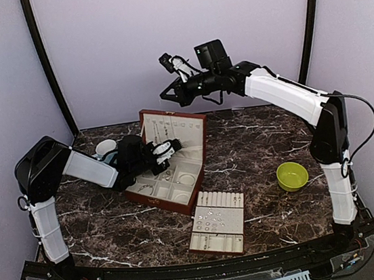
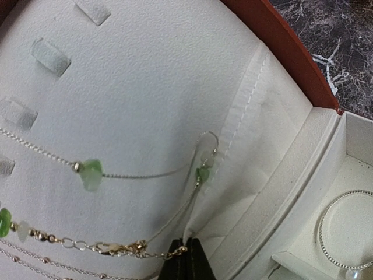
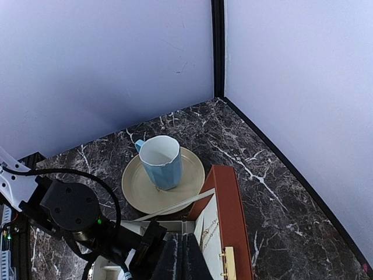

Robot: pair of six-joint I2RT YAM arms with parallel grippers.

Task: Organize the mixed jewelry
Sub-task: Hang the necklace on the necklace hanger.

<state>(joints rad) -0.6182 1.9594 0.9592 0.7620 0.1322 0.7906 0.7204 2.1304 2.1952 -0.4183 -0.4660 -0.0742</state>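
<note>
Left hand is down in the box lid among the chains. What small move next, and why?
Probably lift the shut left hand slowly off the cream lid lining. Its tips seem to pinch the thin gold chain with pale green stones, which lies beside other fine chains and could snag them.

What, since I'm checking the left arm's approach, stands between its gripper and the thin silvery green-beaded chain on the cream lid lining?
Nothing visible. The shut left gripper meets the thin silvery green-beaded chain at its tips, on the cream lid lining; its grip is unclear.
</note>
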